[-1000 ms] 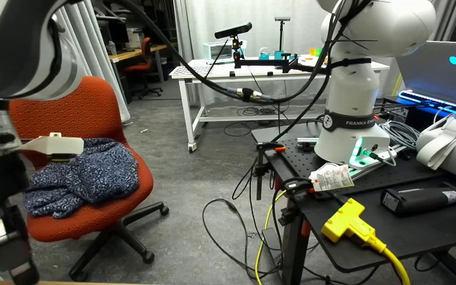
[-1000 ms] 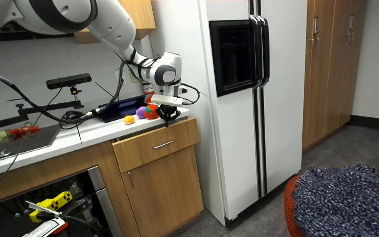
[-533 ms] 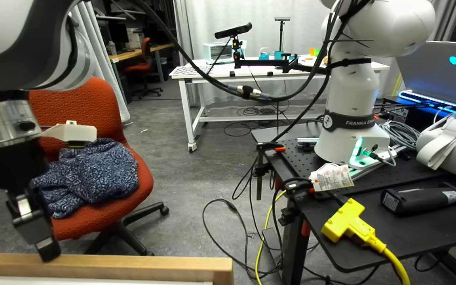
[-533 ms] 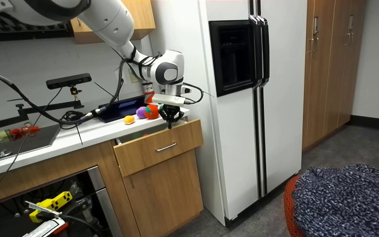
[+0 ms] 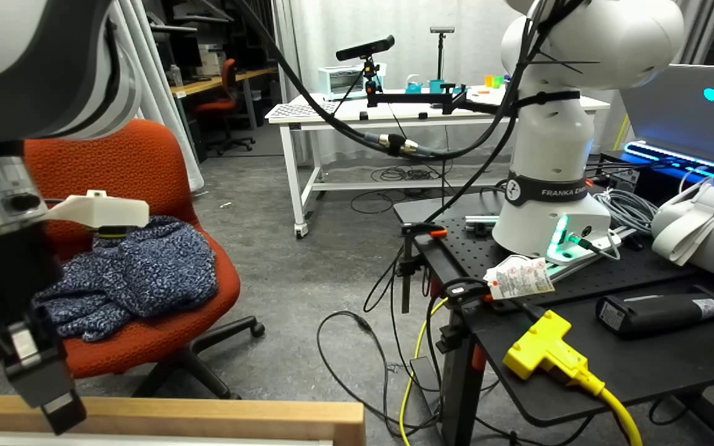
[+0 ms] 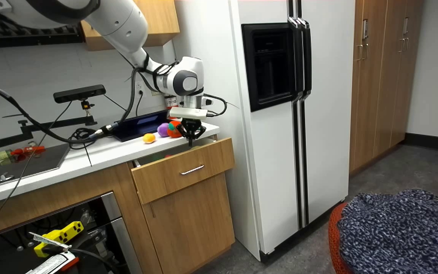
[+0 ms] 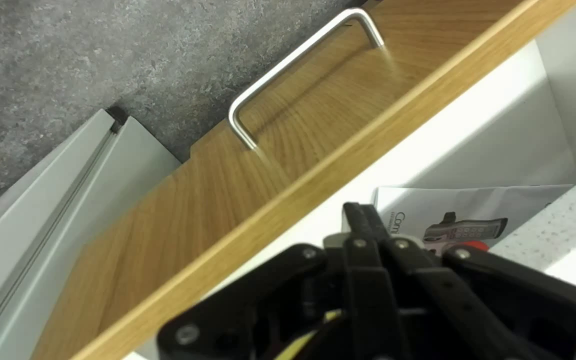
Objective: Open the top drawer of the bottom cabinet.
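Note:
The top drawer (image 6: 183,170) is partly open, with its wooden front pulled out from the counter. In the wrist view its pale rim (image 7: 298,197) runs diagonally, with white inner walls behind it. The rim also shows at the bottom of an exterior view (image 5: 220,412). A metal handle (image 7: 293,62) is on the front's outer face; it also shows in an exterior view (image 6: 192,169). My gripper (image 7: 363,207) is shut with nothing between its fingers. It points down on the inner side of the drawer front, close to the rim, in both exterior views (image 5: 64,416) (image 6: 191,144).
A printed paper sheet (image 7: 448,210) lies in the drawer. The white countertop (image 6: 105,160) holds an orange ball (image 6: 149,138) and a purple ball (image 6: 163,130). A white refrigerator (image 6: 272,152) stands beside the drawer. An orange chair (image 5: 134,161) stands beyond the drawer.
The drawer slid outward between the earliest and middle frames, with my gripper moving along behind its front. Since then the drawer stands still and my gripper has moved back toward the counter.

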